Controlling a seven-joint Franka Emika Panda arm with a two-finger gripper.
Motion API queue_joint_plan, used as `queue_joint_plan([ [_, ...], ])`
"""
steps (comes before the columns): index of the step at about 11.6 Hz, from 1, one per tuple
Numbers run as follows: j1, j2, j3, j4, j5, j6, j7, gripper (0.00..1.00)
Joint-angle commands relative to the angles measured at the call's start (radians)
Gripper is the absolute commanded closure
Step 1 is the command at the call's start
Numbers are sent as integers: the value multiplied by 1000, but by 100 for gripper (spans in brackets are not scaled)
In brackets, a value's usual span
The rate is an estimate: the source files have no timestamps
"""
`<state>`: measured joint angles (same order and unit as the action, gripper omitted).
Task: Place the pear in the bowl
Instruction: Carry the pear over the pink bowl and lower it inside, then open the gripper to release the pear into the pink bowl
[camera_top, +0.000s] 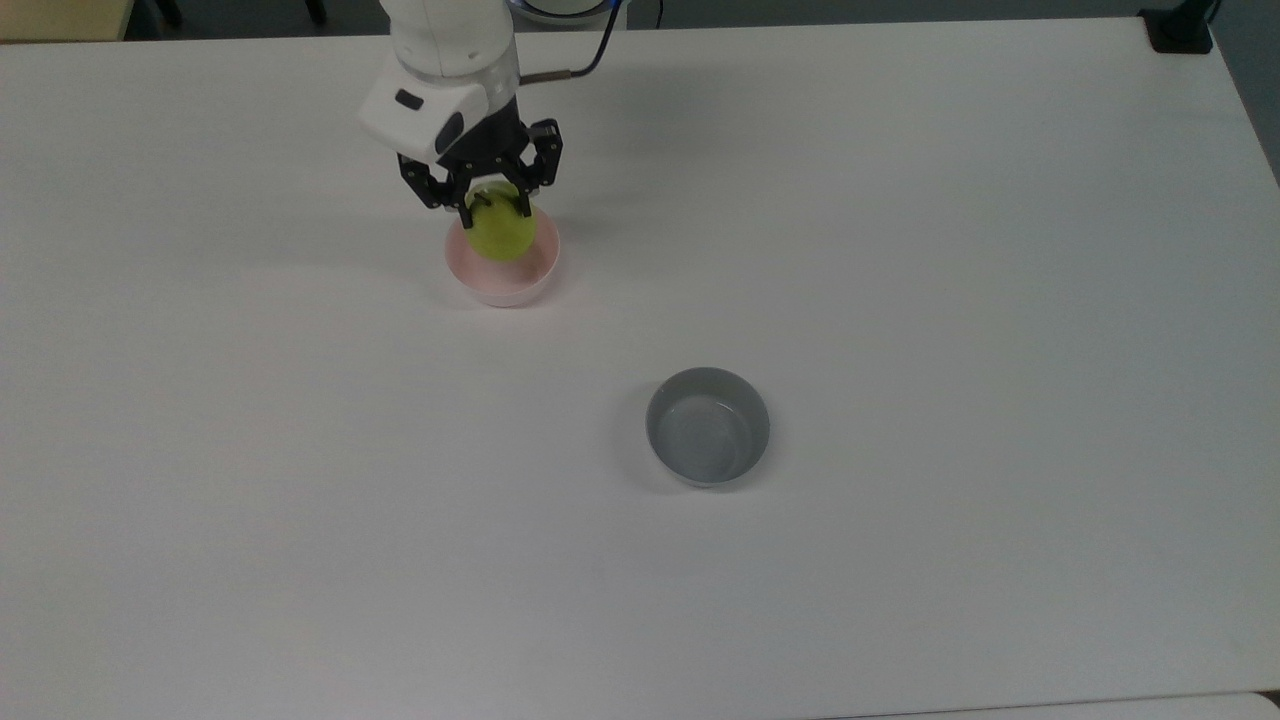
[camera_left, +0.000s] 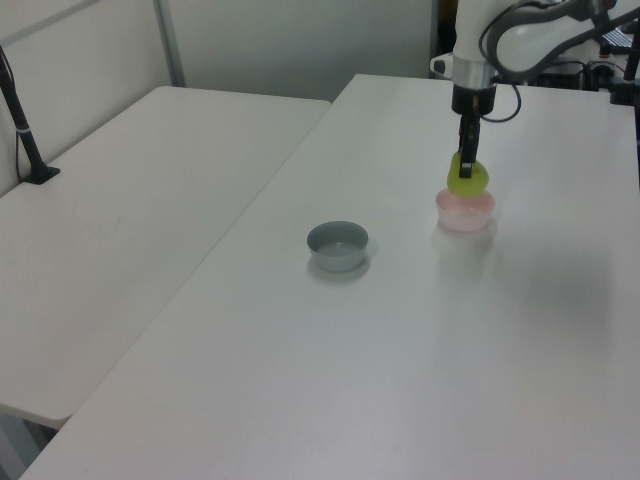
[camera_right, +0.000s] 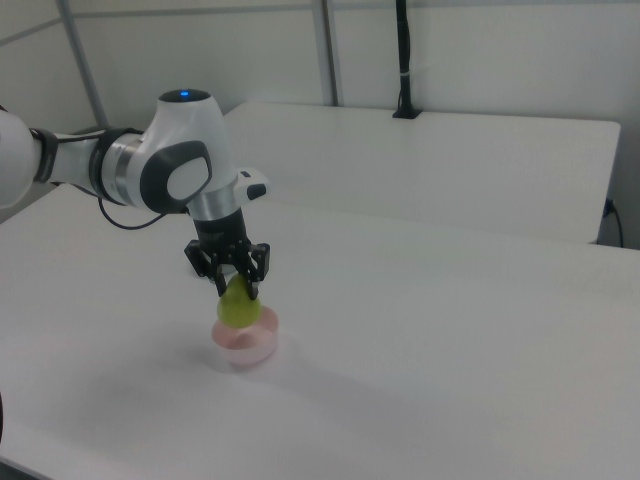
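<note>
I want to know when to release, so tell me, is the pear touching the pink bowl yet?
Cannot tell. In the left view the pear overlaps the pink bowl's rim, held by the gripper; no view plainly shows contact or gap.

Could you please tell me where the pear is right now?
The pear is held in the claw directly over the pink bowl, its bottom at about rim level, toward the top view's upper left and well away from the grey bowl.

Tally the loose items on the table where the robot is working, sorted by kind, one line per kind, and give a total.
Bowls: 2, the pink bowl and the grey bowl
Pears: 1, the pear held over the pink bowl by the gripper
Total: 3
</note>
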<state>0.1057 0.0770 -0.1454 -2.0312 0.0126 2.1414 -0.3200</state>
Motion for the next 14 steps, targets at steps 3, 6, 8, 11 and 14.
queue_joint_plan([
  [3, 23, 56, -3, -32, -19, 100, 18, 93],
  [6, 22, 64, -3, -32, -19, 100, 18, 76],
  [8, 14, 63, -3, -32, -19, 95, 18, 45],
  [11, -6, 53, -3, -23, -19, 60, 16, 0],
  [14, -26, 23, -3, 41, -17, -53, 18, 0],
])
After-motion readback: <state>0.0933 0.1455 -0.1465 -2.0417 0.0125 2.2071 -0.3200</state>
